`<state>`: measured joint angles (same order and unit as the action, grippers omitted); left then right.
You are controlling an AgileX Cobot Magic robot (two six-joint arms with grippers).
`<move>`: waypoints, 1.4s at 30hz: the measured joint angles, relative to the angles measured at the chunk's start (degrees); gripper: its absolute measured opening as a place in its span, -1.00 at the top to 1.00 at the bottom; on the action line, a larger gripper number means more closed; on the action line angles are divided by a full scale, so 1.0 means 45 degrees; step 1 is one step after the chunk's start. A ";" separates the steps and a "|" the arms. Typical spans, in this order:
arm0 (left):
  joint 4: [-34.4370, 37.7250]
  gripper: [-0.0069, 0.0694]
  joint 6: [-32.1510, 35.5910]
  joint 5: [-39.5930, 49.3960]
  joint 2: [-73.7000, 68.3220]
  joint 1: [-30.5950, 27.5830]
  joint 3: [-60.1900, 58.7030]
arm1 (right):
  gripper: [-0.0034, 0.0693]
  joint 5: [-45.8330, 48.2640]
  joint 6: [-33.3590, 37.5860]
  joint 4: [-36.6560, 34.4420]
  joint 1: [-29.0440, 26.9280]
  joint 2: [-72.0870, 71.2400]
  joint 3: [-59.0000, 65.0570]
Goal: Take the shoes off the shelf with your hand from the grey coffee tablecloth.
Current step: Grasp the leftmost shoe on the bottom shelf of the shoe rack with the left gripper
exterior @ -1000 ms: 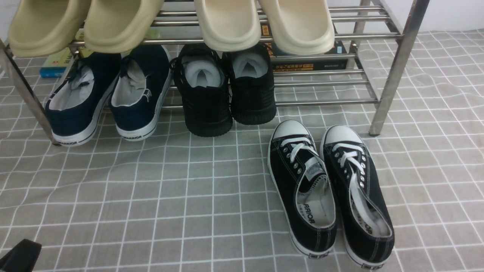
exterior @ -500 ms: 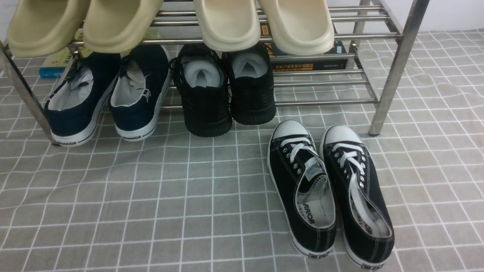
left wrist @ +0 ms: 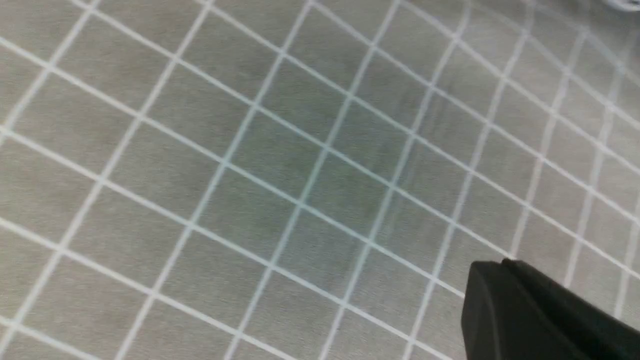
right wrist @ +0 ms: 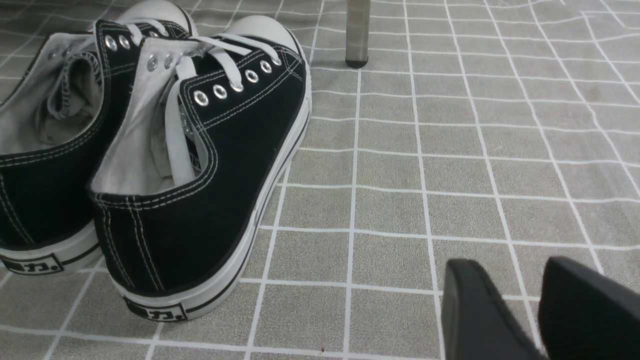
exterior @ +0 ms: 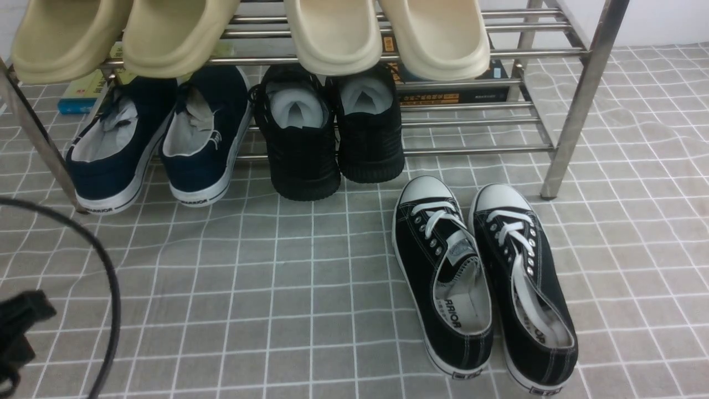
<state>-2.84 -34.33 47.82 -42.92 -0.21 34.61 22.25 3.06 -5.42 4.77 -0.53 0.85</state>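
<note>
The navy shoes [exterior: 158,138] are sitting at the upper left of the front view, on the rack [exterior: 576,105]. At its lower left, the left gripper [left wrist: 505,267] is pressing its fingers together on nothing; the right gripper [right wrist: 505,262] is holding its fingers parted, gripping nothing. Reaching well probably means opening wide, then squaring up to a heel.

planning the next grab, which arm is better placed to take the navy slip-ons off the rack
Probably the left: its arm shows on the same side as the navy slip-ons. The right wrist view shows black-and-white sneakers instead.
</note>
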 joint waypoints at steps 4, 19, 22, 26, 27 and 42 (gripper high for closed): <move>-0.1665 0.81 -0.1742 0.0595 -0.3604 0.0000 0.3082 | 0.27 0.0000 0.0000 0.0013 0.0000 0.0000 0.0000; -0.2191 0.08 -0.3893 -0.0007 -0.9695 0.0000 0.9114 | 0.25 0.0000 0.0000 0.0013 0.0000 0.0000 0.0000; -0.2137 -0.14 -0.4101 -0.0563 -1.0185 0.0000 0.9114 | 0.25 0.0000 0.0000 0.0013 0.0000 0.0000 0.0000; -0.2137 -0.30 -0.4161 -0.0736 -1.0828 0.0000 0.9114 | 0.25 0.0000 0.0000 0.0013 0.0000 0.0000 0.0000; -0.2137 -0.31 -0.4175 -0.0736 -1.1032 0.0000 0.9114 | 0.25 0.0000 0.0000 0.0013 0.0000 0.0000 0.0000; -0.2196 0.66 -0.3993 -0.0786 -1.1912 0.0000 0.9174 | 0.25 0.0000 0.0000 0.0013 0.0000 0.0000 0.0000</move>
<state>-12.72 -52.30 44.29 -96.52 -0.21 75.90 22.25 3.06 -5.36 4.77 -0.53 0.85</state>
